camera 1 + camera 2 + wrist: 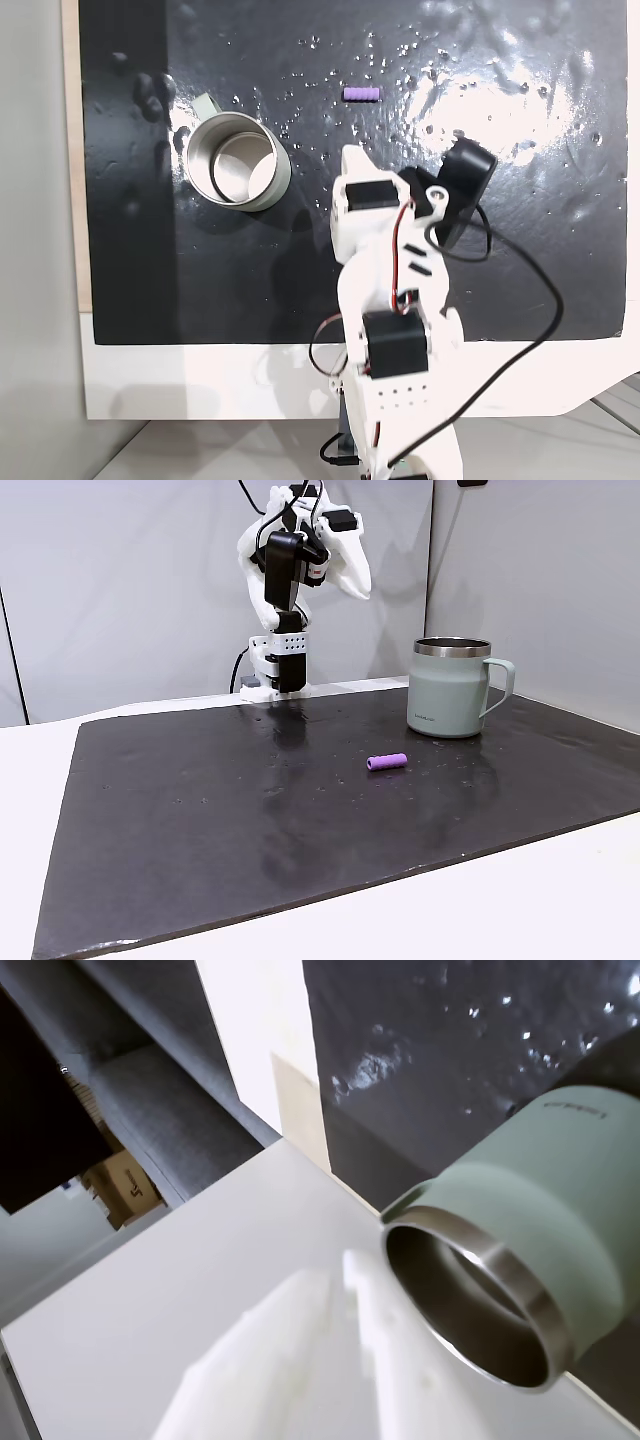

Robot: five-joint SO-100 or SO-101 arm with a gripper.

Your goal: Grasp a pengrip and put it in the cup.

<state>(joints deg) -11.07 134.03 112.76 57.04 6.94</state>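
The little purple pengrip (387, 762) is lying on its side on the black mat (200, 820) out in the middle of the worktop, well apart from the cup (451, 688), which is standing upright nearer the mat's right edge in that fixed view. The arm is sitting folded up high at the back edge, with the white pincer (340, 1360) hanging blurry beside the cup's rim in the wrist view, holding nothing, and I can't really tell how wide it's parted, if at all.

Pale walls (120, 590), glossy black mat (250, 820)
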